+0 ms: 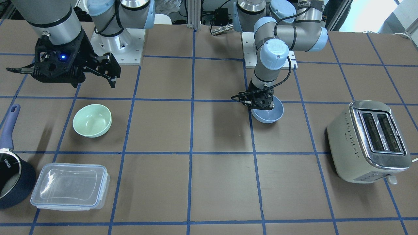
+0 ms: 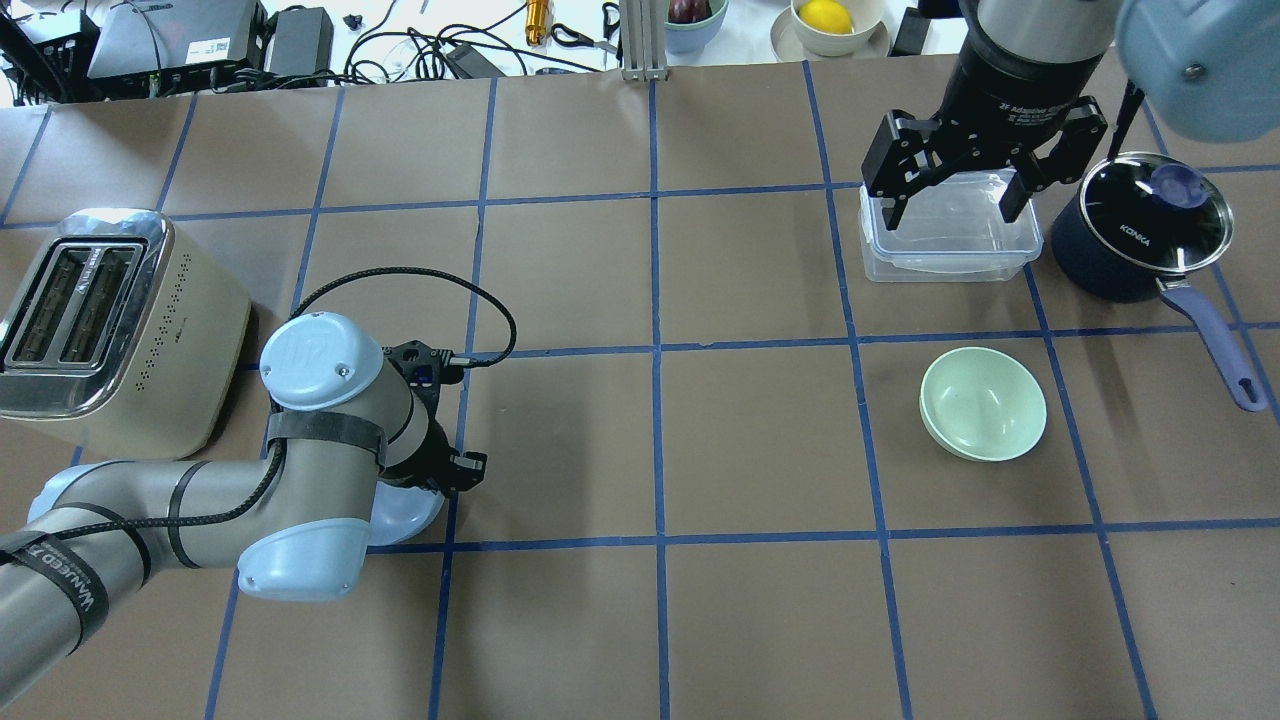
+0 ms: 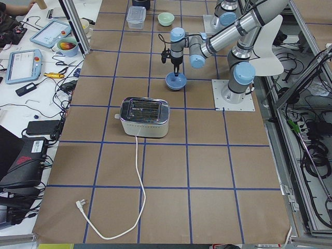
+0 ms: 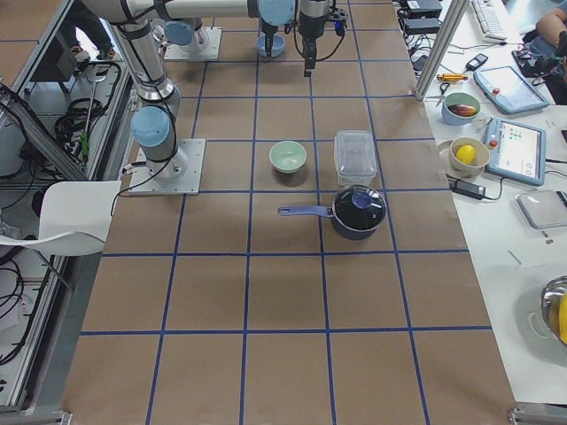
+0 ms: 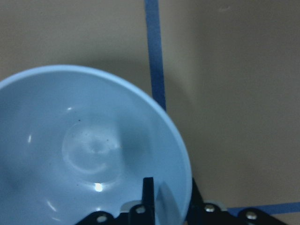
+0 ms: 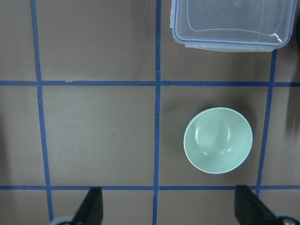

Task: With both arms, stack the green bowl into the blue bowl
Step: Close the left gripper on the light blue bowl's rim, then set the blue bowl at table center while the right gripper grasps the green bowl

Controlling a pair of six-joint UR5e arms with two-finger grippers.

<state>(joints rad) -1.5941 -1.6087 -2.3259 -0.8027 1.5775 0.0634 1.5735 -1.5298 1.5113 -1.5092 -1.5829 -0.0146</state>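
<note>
1. The left wrist view shows the grip closing. The left gripper (image 5: 171, 187) straddles the rim of the blue bowl (image 5: 84, 150) at the bowl's 4 o'clock. One finger is inside and one outside, closing on the wall.
2. In the overhead view the left arm covers most of that bowl, leaving a pale sliver. The front-facing view shows it upright on the table (image 1: 163, 182).
3. The overhead view shows the right gripper (image 2: 952, 215) raised with its fingers spread wide, and it holds nothing. It hangs over the table beside the green bowl.
4. The right wrist view looks straight down. There the green bowl (image 6: 218, 140) lies at 4 o'clock of the frame, apart from both fingertips.
5. In the overhead view the green bowl sits upright inside one taped square. The container is at its 12 o'clock and the saucepan (image 2: 1105, 265) at its 1 o'clock.
6. The toaster (image 2: 170, 330) stands at 10 o'clock from the blue bowl.
7. Both bowls are round, smooth and glossy, with highlights inside. The table is matte brown, gridded with blue tape lines (image 1: 191, 130).
8. The container is a clear rounded rectangle. The toaster is cream with a chrome top. The saucepan is dark navy with a glass lid.
</note>
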